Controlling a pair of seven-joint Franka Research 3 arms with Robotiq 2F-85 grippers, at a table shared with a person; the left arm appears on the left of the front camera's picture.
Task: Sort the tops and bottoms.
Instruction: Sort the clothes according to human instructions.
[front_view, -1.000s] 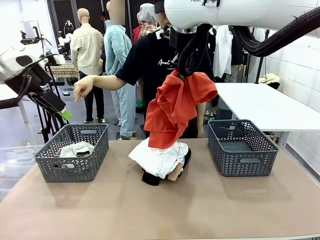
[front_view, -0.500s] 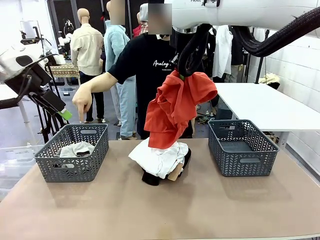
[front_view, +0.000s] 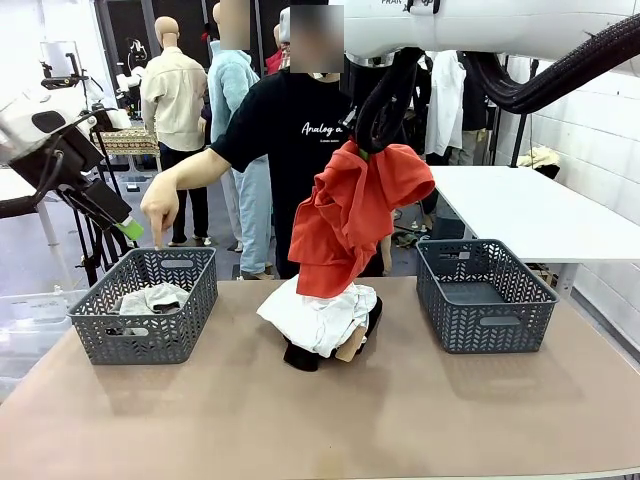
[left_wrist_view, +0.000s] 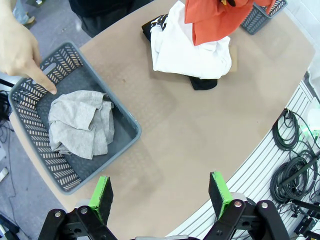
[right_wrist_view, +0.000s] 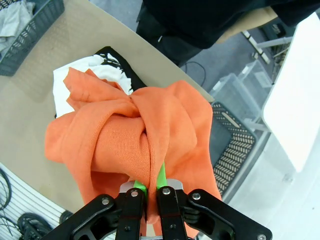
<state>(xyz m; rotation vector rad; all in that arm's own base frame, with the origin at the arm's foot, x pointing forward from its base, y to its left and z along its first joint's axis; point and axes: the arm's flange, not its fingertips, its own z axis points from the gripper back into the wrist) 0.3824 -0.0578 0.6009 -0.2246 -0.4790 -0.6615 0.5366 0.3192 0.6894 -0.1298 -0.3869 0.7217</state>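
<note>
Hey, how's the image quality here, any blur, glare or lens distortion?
Front view: sharp, evenly lit, only soft shadows on the brown table. Left wrist view: wide-angle lens bows that table's edge. Right wrist view: the orange-red cloth top is crisp, no glare.

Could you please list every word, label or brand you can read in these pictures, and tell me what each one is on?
"Analog a...": white script on the person's black T-shirt; the rest is hidden behind the right arm.
Small line beneath it: too small to read.
"FRAN...": on the right arm's white housing, cut off by the picture's top edge.
white top: bold black print, no legible letters.
orange-red top: nothing readable.
</note>
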